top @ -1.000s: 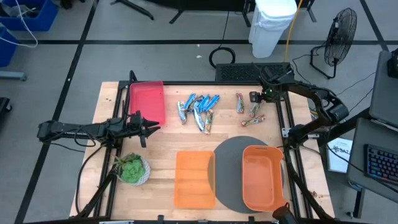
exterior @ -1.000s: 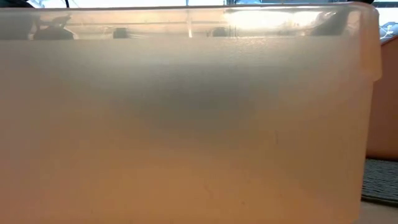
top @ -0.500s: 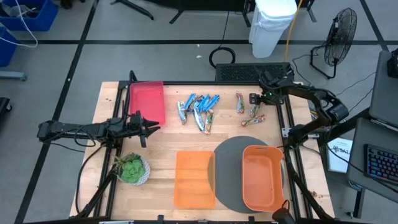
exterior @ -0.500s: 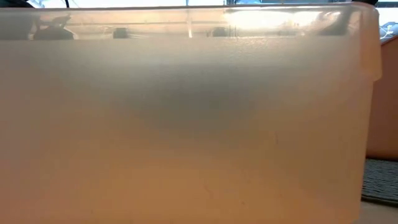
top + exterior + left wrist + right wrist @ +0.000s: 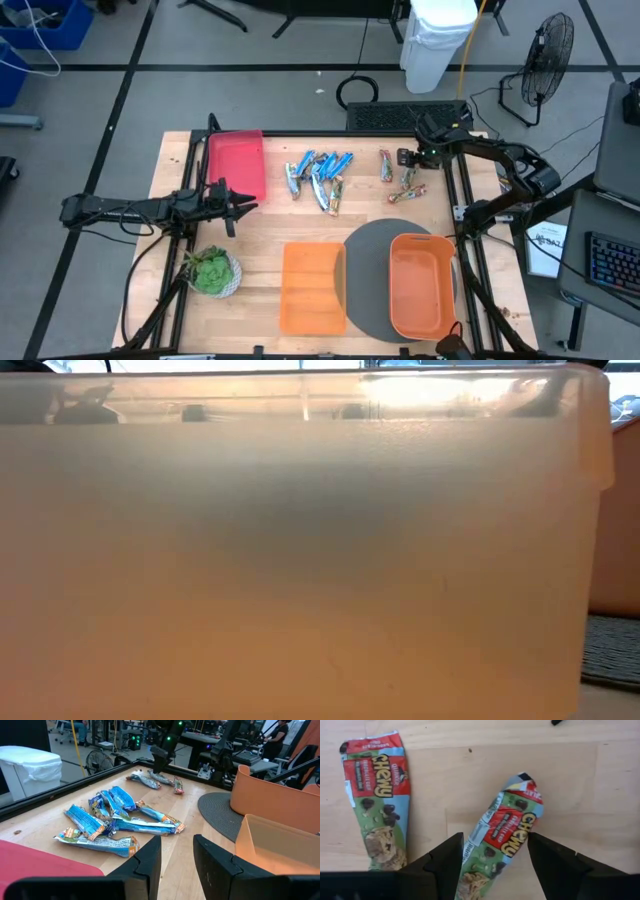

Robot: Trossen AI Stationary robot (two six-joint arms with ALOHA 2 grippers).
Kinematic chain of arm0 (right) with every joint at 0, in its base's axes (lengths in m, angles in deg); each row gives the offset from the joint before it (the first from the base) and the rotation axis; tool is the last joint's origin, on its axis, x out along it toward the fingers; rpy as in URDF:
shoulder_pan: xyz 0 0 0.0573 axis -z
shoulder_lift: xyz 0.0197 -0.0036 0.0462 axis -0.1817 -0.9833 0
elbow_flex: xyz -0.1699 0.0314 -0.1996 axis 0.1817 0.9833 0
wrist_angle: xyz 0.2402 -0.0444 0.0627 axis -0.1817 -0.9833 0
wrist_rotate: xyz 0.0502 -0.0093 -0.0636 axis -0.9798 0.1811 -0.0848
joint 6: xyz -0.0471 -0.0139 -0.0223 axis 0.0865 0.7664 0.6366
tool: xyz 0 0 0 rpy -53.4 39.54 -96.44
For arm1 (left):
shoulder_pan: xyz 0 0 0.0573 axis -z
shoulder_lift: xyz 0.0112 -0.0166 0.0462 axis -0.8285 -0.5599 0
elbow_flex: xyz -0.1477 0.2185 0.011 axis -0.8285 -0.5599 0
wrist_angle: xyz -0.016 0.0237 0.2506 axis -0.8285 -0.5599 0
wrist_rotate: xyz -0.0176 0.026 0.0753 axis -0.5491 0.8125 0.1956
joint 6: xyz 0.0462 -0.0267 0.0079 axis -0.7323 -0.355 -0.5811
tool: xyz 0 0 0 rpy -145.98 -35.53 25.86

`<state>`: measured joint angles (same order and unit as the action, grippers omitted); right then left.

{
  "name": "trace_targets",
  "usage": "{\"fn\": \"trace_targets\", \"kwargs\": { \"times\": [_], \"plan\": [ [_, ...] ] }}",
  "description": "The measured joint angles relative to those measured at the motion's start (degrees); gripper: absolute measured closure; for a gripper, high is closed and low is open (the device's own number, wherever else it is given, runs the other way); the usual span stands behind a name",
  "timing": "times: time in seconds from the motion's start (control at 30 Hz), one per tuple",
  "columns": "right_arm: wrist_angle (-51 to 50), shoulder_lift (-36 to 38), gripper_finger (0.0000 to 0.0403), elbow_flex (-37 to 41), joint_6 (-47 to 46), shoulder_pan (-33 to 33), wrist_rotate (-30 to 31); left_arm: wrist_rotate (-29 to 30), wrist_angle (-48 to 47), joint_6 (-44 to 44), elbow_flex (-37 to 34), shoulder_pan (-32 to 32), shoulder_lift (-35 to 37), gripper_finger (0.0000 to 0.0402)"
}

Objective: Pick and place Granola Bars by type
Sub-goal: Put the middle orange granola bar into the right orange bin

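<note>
the right tool (image 5: 404, 158) is low over the far right part of the wooden desk (image 5: 260, 250), among a small scatter of red-and-green wrapped granola bars (image 5: 405, 180). in its wrist view its two dark fingers (image 5: 445, 860) stand apart on either side of one chewy bar (image 5: 502, 840), which lies flat on the wood between them; whether the fingers touch the wrapper cannot be told. a second bar of the same kind (image 5: 377, 795) lies just beside it, apart from the fingers.

the left tool (image 5: 240, 203) waits over the left side of the desk, near a red tray (image 5: 237, 162). its fingers (image 5: 150, 862) are apart with nothing between them, and they point toward a pile of blue-wrapped granola bars (image 5: 107, 820), which sits at the far middle of the desk (image 5: 318, 175).

on the near side of the desk are a clear orange bin (image 5: 312, 288), a round grey mat (image 5: 365, 270) and a deeper orange bin (image 5: 420, 285) resting on that mat. a green plant in a white bowl (image 5: 212, 272) stands at the near left corner. the low view is filled by the pale wall of a bin (image 5: 300, 560).
</note>
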<state>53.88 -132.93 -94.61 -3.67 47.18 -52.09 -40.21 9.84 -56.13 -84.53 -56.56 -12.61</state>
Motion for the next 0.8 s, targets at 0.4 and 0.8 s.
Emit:
{"fn": "trace_targets", "kwargs": {
  "times": [0.4,0.8],
  "plan": [
    [0.49,0.00,0.0267,1.62,0.25,-1.14,0.04,0.00,0.01,0.00,0.00,-0.01,0.01,0.0284],
    [0.85,0.00,0.0384,1.62,4.27,-3.19,0.02,0.00,-0.01,0.00,-0.01,-0.01,0.00,0.0284]
  ]
}}
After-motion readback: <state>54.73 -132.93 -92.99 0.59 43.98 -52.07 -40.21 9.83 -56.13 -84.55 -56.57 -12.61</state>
